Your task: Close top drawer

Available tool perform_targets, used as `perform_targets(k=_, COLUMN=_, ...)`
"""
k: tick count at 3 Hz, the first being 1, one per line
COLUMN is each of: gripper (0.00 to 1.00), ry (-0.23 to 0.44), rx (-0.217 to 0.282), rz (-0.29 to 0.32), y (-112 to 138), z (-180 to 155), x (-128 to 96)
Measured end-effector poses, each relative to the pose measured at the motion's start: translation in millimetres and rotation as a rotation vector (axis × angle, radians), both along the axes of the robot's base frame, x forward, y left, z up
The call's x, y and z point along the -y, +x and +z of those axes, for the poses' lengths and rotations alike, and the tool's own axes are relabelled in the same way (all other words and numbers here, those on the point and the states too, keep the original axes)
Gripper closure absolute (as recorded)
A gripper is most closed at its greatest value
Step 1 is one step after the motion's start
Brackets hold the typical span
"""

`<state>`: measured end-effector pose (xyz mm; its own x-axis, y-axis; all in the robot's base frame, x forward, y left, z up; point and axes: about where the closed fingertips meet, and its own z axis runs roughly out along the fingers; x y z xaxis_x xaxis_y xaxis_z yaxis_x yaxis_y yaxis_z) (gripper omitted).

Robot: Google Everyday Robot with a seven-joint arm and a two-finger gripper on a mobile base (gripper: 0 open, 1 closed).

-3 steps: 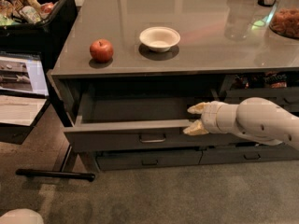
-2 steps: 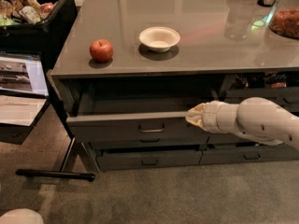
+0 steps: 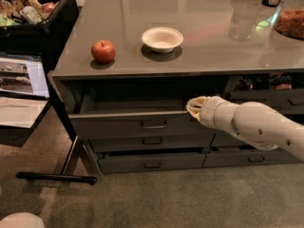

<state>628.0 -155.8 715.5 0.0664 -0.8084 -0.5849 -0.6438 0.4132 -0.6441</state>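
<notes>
The top drawer (image 3: 137, 123) is a wide dark-grey drawer under the counter top, standing well out from the cabinet, with a small metal pull handle (image 3: 154, 125) at its middle. My gripper (image 3: 194, 108) comes in from the right on a cream arm and presses against the upper right edge of the drawer front. The dark inside of the drawer shows as a broad band above the front.
On the counter (image 3: 190, 56) sit a red apple (image 3: 103, 51) and a white bowl (image 3: 162, 39), with a clear jar (image 3: 290, 20) at the far right. Shallower drawers (image 3: 152, 161) lie below. A black bin (image 3: 33, 8) and a stand foot (image 3: 56, 177) are on the left.
The drawer has slid inward toward the cabinet, pushed by my gripper, which has moved forward with it. Less of the drawer's inside shows now.
</notes>
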Motion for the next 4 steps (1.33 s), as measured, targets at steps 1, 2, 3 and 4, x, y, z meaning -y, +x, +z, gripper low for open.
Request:
perform_targets(k=1, gripper=1.0, ry=0.021, rx=0.018, rz=-0.023, y=1.2, z=2.9, x=2.7)
perform_targets(k=2, gripper=1.0, ry=0.024, rx=-0.022, rz=-0.013, y=-8.5, z=-3.2, x=6.3)
perform_targets(k=3, gripper=1.0, ry=0.015, rx=-0.116, rz=0.02, y=-25.6, z=-18.4, x=11.8)
perform_targets(k=4, gripper=1.0, ry=0.013, rx=-0.225, rz=0.059, y=-33.6, z=-45.1, x=12.6)
